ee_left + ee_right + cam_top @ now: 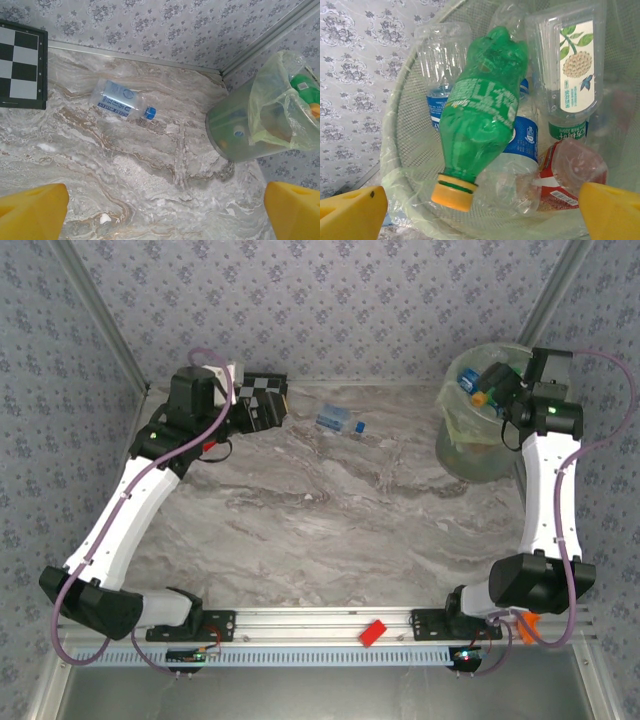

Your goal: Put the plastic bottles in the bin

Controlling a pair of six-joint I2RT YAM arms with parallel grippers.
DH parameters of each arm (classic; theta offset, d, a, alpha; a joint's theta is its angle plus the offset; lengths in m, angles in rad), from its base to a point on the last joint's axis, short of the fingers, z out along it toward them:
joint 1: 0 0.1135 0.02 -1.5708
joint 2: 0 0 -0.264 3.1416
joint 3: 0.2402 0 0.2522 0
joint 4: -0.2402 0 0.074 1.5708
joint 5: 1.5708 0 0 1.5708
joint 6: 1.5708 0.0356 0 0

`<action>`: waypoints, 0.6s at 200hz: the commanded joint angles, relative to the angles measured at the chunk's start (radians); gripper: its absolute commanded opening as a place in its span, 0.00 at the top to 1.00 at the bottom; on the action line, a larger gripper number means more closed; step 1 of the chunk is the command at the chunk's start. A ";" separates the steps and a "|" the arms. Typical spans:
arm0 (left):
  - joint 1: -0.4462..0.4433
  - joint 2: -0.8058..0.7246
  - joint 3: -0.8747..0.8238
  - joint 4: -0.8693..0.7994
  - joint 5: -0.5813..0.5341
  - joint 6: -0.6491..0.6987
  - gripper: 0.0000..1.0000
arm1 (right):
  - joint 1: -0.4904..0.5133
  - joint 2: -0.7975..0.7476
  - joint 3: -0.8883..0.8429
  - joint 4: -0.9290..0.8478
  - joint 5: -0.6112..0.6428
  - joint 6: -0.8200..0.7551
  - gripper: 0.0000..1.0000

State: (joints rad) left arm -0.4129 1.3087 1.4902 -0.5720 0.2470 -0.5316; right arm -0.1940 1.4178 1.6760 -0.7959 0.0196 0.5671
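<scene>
Right fingers [351, 214] and left fingers [32, 212] gape wide, empty; green bottle [480, 125] inside bin [405, 150].

I'm seeing the black-and-white chequered board [22, 65] sitting at the far left of the marbled grey table [330, 510], close to the back wall; I'm not making out whether it's lying flat or leaning. A small red block [373, 632] is lying skewed on the aluminium rail [300, 618] along the near edge, roughly mid-width. Grey floral wallpaper [330, 300] is covering the back and side panels, with metal trim strips [545, 300] running up both corners. A small white fleck [105, 218] is showing on the tabletop.
</scene>
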 commanded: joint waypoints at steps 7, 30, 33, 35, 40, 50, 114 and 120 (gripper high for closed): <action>-0.004 -0.026 -0.008 0.008 0.000 0.007 0.00 | -0.003 -0.012 0.054 -0.026 0.004 -0.059 0.00; -0.005 -0.028 -0.011 0.004 0.000 0.004 0.00 | 0.002 0.003 0.070 0.005 -0.059 -0.084 0.00; -0.005 -0.028 -0.012 0.003 0.000 0.004 0.00 | 0.003 0.008 0.074 0.009 -0.069 -0.085 0.00; -0.005 -0.029 -0.013 0.003 0.000 0.005 0.00 | 0.004 0.008 0.075 0.010 -0.071 -0.085 0.00; -0.006 -0.029 -0.014 0.002 0.000 0.004 0.00 | 0.005 0.014 0.083 0.010 -0.081 -0.087 0.01; -0.008 -0.032 -0.019 0.002 -0.001 0.005 0.00 | 0.009 0.026 0.094 0.015 -0.098 -0.091 0.00; -0.010 0.029 -0.052 -0.029 -0.049 0.004 0.00 | 0.172 0.065 0.114 0.060 -0.128 -0.182 0.00; -0.009 0.039 -0.054 -0.038 -0.065 0.004 0.00 | 0.199 0.071 0.116 0.060 -0.118 -0.194 0.00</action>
State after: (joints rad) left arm -0.4156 1.3148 1.4403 -0.5812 0.2314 -0.5320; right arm -0.0731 1.4670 1.7557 -0.7559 -0.0883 0.4465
